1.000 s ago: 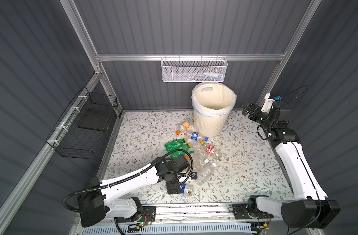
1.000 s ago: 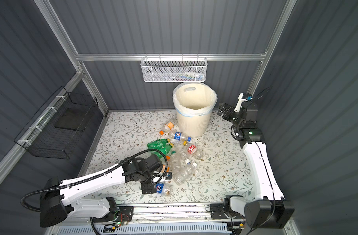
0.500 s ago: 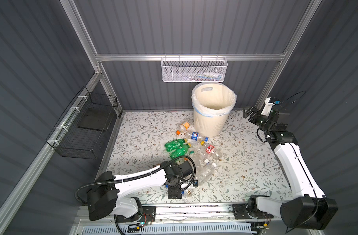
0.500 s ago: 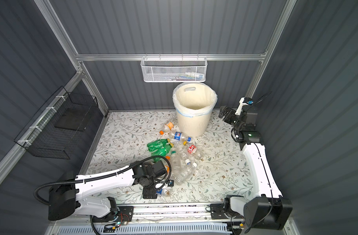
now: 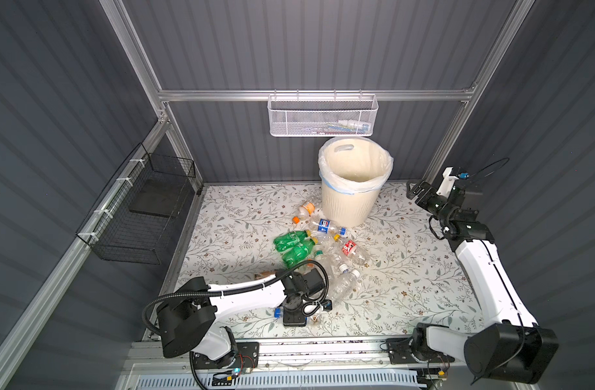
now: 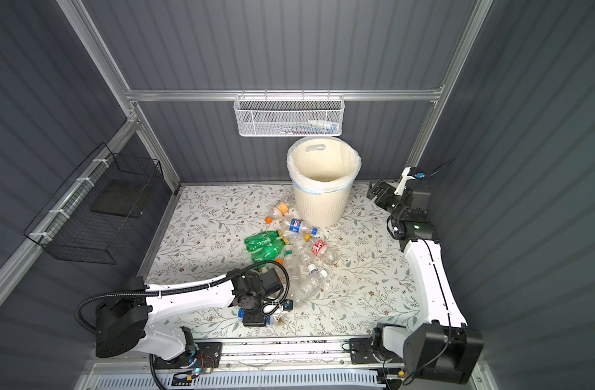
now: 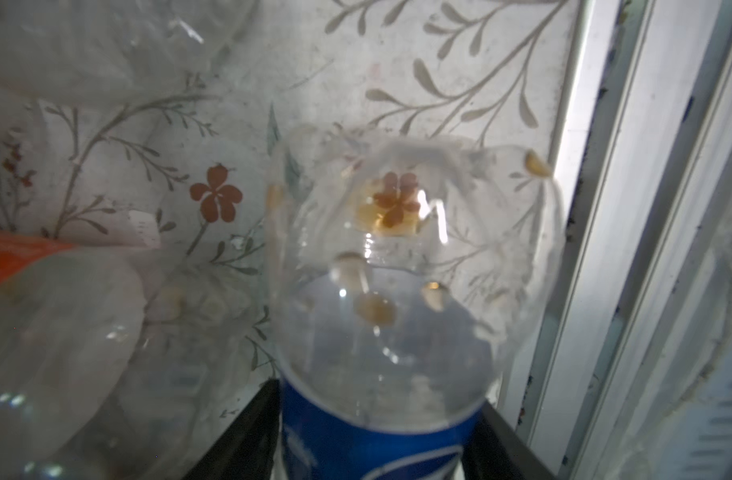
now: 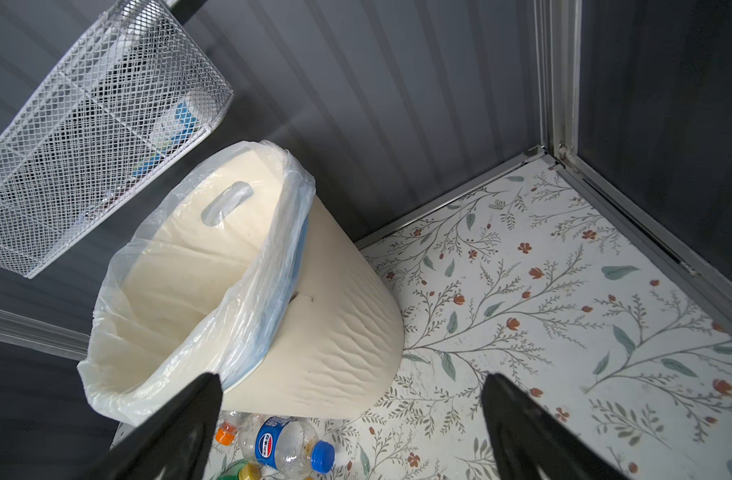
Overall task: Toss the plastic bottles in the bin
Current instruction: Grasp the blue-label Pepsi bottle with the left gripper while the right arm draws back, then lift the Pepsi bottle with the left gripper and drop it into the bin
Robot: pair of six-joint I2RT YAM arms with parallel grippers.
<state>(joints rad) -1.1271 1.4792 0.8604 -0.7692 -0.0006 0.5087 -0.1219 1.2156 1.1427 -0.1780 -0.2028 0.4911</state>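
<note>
My left gripper (image 5: 294,317) (image 6: 255,317) is low near the table's front edge. In the left wrist view its jaws (image 7: 377,399) are closing on both sides of a clear bottle with a blue label (image 7: 397,291) lying on the floral mat, blue cap (image 5: 277,311) out of view. Other plastic bottles lie piled mid-table: two green ones (image 5: 294,243), a blue-label one (image 5: 325,226) (image 8: 281,449), a red-label one (image 5: 349,247), an orange-label one (image 5: 306,207) and clear ones (image 5: 345,285). The cream bin (image 5: 352,206) (image 6: 319,209) (image 8: 335,332) stands at the back. My right gripper (image 5: 412,190) (image 8: 352,380) hangs open and empty beside the bin.
A white mesh basket (image 5: 323,116) hangs on the back wall above the bin. A black wire basket (image 5: 144,216) hangs on the left wall. An aluminium rail (image 5: 289,347) runs along the front edge, close to the bottle between my left jaws.
My left gripper moved toward the front edge, came down over the blue-label bottle and began closing on it. The right gripper drifted slightly right and stayed open.
</note>
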